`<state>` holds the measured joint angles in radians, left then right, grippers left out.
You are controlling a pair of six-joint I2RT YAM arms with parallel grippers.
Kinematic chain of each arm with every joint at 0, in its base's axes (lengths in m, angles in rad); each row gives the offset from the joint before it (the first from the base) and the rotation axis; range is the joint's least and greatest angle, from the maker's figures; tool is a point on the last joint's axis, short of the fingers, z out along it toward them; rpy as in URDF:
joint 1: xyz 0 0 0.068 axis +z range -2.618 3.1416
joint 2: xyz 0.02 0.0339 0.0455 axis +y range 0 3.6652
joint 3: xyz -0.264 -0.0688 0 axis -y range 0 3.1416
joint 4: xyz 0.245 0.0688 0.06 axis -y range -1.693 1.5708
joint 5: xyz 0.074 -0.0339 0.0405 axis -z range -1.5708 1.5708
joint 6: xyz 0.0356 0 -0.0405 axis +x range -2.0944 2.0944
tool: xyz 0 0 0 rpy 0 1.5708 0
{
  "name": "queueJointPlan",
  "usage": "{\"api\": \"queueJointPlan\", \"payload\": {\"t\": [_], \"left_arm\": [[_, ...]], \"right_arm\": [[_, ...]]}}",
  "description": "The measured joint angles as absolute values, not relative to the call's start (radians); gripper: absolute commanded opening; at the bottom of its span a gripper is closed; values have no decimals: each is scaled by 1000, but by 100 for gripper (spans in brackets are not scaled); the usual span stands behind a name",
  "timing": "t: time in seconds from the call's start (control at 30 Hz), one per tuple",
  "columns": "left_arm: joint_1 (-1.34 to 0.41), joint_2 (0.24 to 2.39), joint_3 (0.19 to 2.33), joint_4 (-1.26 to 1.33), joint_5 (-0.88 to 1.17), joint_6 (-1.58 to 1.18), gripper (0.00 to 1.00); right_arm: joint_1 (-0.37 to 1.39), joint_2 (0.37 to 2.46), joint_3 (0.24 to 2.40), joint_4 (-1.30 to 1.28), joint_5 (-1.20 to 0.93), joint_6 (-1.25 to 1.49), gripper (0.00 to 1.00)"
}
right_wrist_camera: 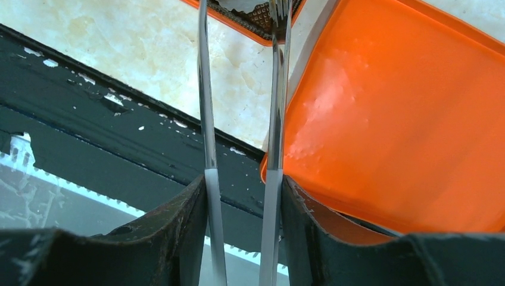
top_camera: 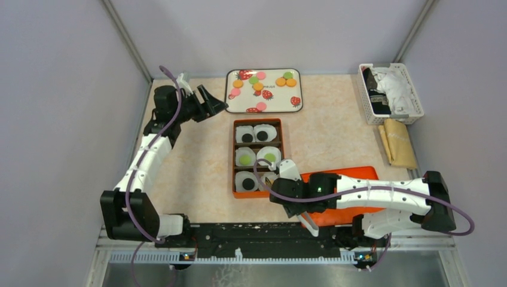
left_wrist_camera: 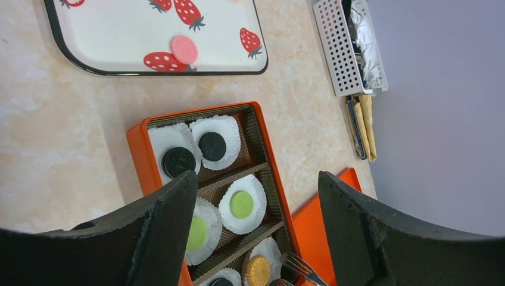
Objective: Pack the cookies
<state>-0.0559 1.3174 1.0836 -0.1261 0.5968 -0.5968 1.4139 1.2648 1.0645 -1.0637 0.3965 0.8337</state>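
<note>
An orange box (top_camera: 233, 161) holds white paper cups with cookies: two black (top_camera: 246, 138), two green (top_camera: 246, 159), one black (top_camera: 247, 184) and one orange-yellow. In the left wrist view an orange-yellow cookie (left_wrist_camera: 258, 271) lies in the near right cup, with the tongs' tips (left_wrist_camera: 298, 265) beside it. Loose orange (top_camera: 281, 81), green and pink (top_camera: 235, 92) cookies lie on the strawberry tray (top_camera: 275, 98). My left gripper (top_camera: 215, 103) is open and empty, beside the tray's left edge. My right gripper (right_wrist_camera: 241, 185) is shut on metal tongs (right_wrist_camera: 276, 107) that reach to the box's near right corner (right_wrist_camera: 250, 18).
The orange lid (top_camera: 359, 176) lies flat under my right arm, right of the box. A white basket (top_camera: 391, 92) with cloth stands at the far right, a tan folded cloth (top_camera: 399, 142) in front of it. A black rail (top_camera: 263, 233) runs along the near edge.
</note>
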Motion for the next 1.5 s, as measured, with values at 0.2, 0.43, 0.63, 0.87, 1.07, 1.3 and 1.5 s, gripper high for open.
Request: {"api": "queueJointPlan", "payload": {"t": [0.2, 0.43, 0.63, 0.87, 1.07, 1.3, 1.5], "left_arm": [[-56, 1311, 1081, -126, 598, -596, 80], [-56, 1311, 1080, -126, 598, -596, 78], [-56, 1311, 1080, -131, 587, -595, 54], [-63, 1312, 1082, -146, 579, -595, 0], [-74, 1321, 1127, -190, 551, -575, 0], [-83, 1324, 1143, -211, 518, -566, 0], [-101, 1389, 1240, -254, 479, -561, 0]], "right_arm": [[1414, 1263, 1065, -1064, 408, 835, 4], [1422, 1261, 1145, -1117, 479, 841, 0], [1416, 1243, 1264, -1171, 623, 849, 0], [1106, 1250, 1343, -1076, 697, 696, 0], [694, 1382, 1326, -832, 598, 465, 0], [469, 1695, 1388, -673, 433, 284, 0], [358, 1956, 1555, -627, 336, 194, 0]]}}
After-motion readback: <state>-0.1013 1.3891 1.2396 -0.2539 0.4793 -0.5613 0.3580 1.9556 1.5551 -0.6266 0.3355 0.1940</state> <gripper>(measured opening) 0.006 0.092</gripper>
